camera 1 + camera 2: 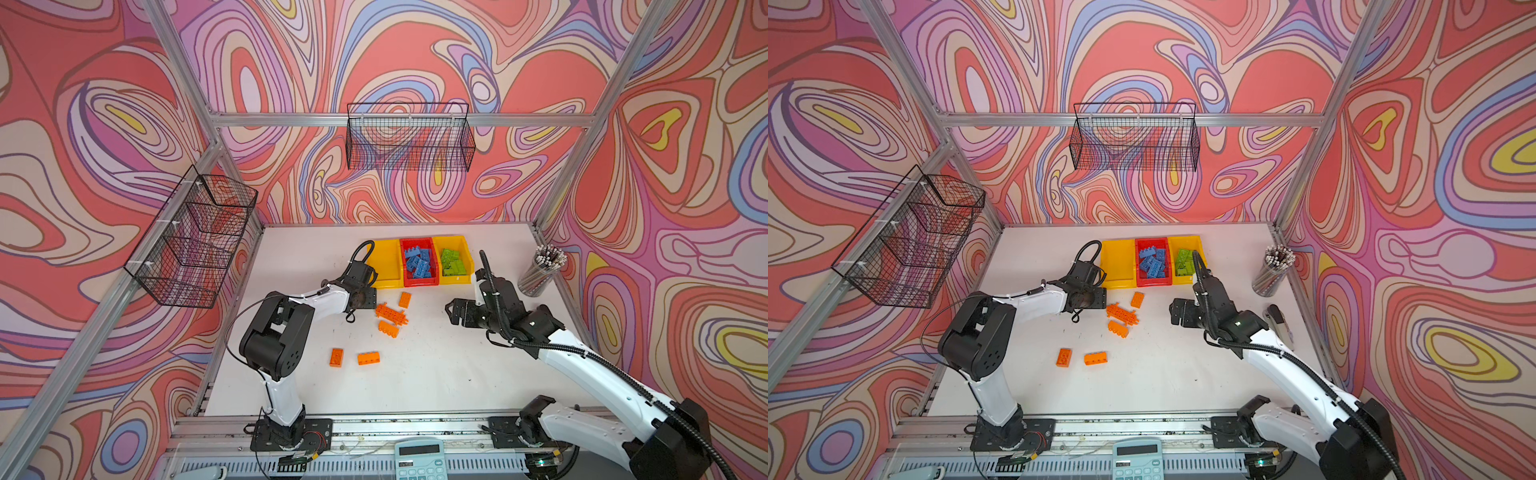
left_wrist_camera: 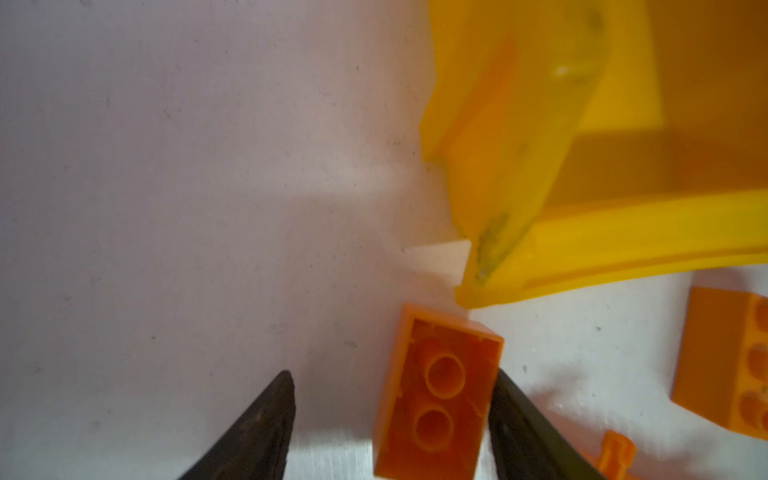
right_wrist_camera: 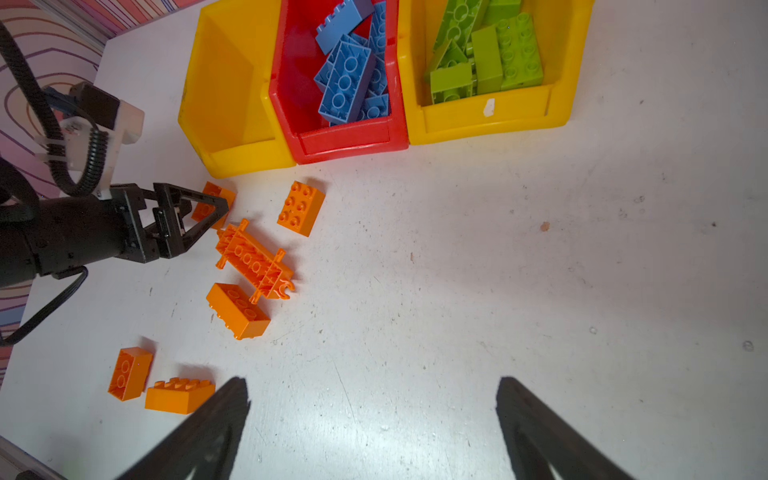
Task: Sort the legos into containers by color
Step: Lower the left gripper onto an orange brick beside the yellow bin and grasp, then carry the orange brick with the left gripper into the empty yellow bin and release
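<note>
Landmark: the empty yellow open-top plastic bin [image 3: 245, 160], standing on the white bench [image 3: 457, 270]. The red plastic bin [image 3: 349, 143] touched its side and held the blue studded bricks [image 3: 349, 79]. Beyond that stood a second yellow plastic bin [image 3: 490, 120] with the lime green bricks [image 3: 498, 54]. All the orange pieces lay loose on the bench in front of the empty bin. The left claw [image 2: 392, 374] was down just off that bin's front corner, jaws apart and astride a small orange brick [image 2: 438, 399] that showed its hollow underside to the wrist camera. One finger lay against the brick's side, the other stood clear of it, so there was no grip yet. The brick sat skewed between the fingers. The right claw [image 3: 372, 380] hung released and empty, well apart from the empty bin and over bare bench. A six-stud orange brick [image 3: 301, 208] and the long jagged orange assembly [image 3: 253, 259] lay just beside the left claw. An orange block [image 3: 239, 309] lay past the assembly, and two more orange bricks [image 3: 129, 372] [image 3: 178, 395] farther from the bin. Risks, as judged: a pinch on a skewed brick may twist it or squirt it out. The bin's corner was close enough for a fingertip to catch the lip and shove the bin. The claw might also nudge the jagged assembly. A low lift could strike the front wall.
</note>
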Tool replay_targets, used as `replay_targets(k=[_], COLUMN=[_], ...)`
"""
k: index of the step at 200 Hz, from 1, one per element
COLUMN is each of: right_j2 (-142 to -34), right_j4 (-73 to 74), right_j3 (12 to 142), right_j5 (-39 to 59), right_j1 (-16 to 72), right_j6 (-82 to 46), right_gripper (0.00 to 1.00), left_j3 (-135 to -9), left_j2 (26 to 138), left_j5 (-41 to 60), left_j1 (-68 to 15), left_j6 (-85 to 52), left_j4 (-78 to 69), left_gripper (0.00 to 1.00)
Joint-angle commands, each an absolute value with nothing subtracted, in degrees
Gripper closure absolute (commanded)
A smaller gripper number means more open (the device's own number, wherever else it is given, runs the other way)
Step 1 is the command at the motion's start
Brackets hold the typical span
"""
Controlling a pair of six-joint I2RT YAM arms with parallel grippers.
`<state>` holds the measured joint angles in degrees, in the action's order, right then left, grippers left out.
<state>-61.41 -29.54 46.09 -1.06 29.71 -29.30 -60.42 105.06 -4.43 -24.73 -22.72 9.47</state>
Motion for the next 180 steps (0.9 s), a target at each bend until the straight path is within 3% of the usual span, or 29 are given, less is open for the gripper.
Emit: replay_targets(k=[1, 75, 128, 180], right_j2=[-61.80, -62.36, -63.01, -63.37], right_j4=[-30.36, -30.39, -29.31, -28.70], right_j3=[47.53, 48.11, 48.07, 48.34], right_j5=[-2.04, -2.42, -1.85, -1.85], right_j1=[30.08, 30.09, 30.12, 30.12], right_j6=[-29.76, -29.74, -29.75, -29.35], right_gripper=[0.02, 0.02, 0.02, 0.02], left_j3=[-62.51, -63.07, -61.58, -62.82], left_j2=[106.79, 107.47, 104.89, 96.58], left_j5=[-2.57, -2.89, -0.90, 0.07], left_j1=[-24.30, -24.28, -24.42, -25.38], left_j6=[-23.20, -22.86, -24.87, -25.88], left_j4=[9.09, 11.07, 14.02, 20.50], left_gripper=[0.31, 0.50, 0.84, 0.91])
